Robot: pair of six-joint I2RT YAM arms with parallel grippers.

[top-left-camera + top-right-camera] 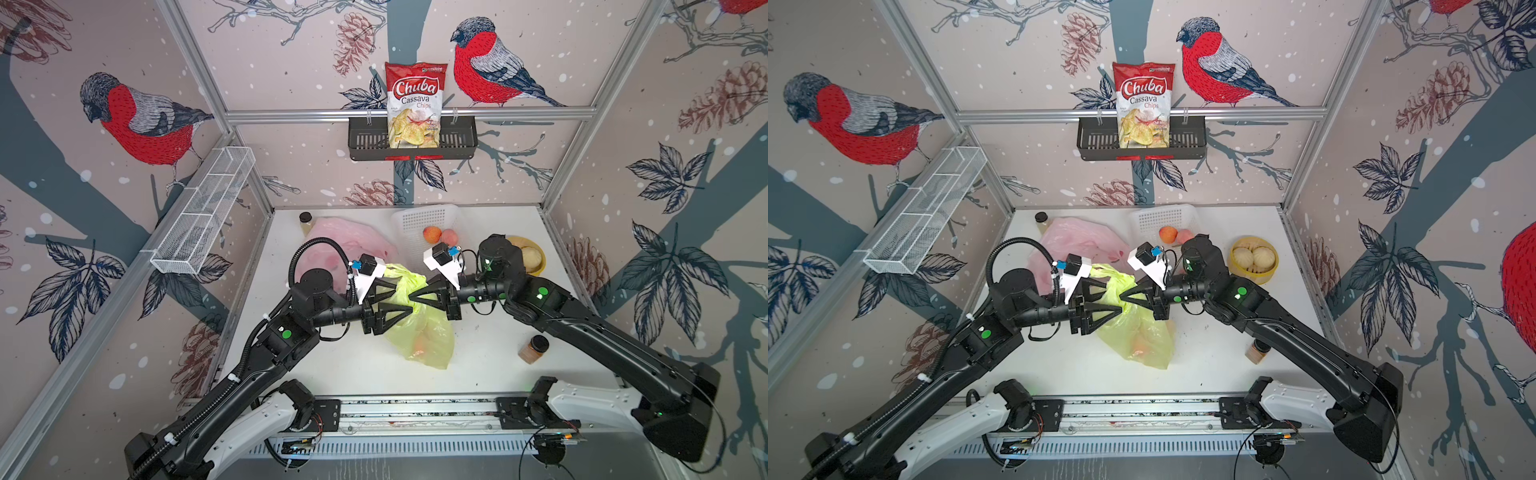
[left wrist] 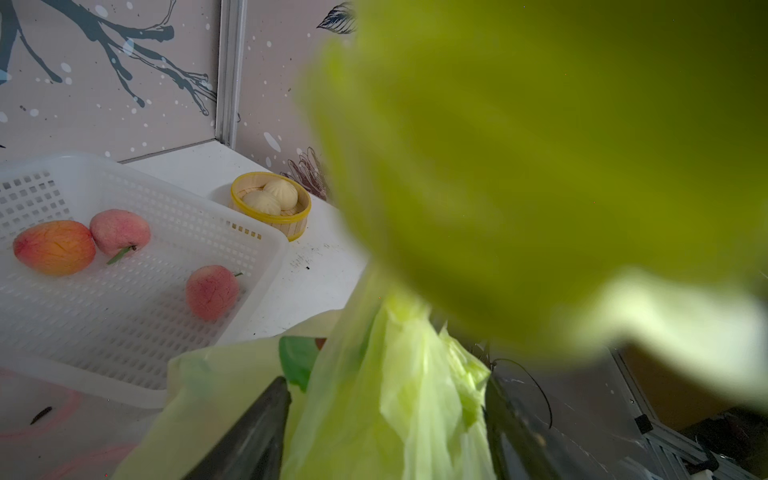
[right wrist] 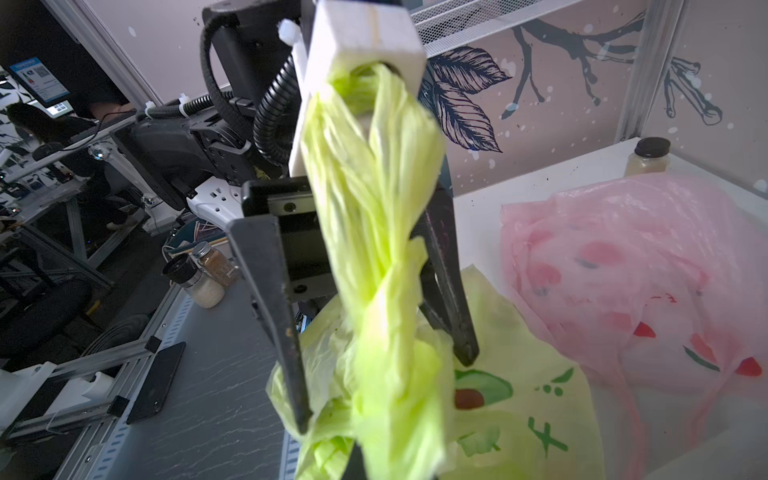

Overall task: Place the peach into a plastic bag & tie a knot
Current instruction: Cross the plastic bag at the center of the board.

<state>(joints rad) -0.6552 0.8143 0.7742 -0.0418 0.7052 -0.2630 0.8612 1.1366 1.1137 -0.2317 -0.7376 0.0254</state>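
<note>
Crinkly green plastic bag (image 3: 374,232) twists ropelike, seemingly in right hand (image 1: 412,300).

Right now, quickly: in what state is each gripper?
Left gripper: open, with a twisted strand of the bag running loose between its jaws.
Right gripper: closed on the bag.

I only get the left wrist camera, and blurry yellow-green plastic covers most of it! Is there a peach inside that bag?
Observer: Yes. In both top views an orange peach shows through the yellow-green plastic bag, at the end hanging down.
Child: Who's holding the bag up?
Observer: The right claw is shut on the bag's twisted top.
</note>
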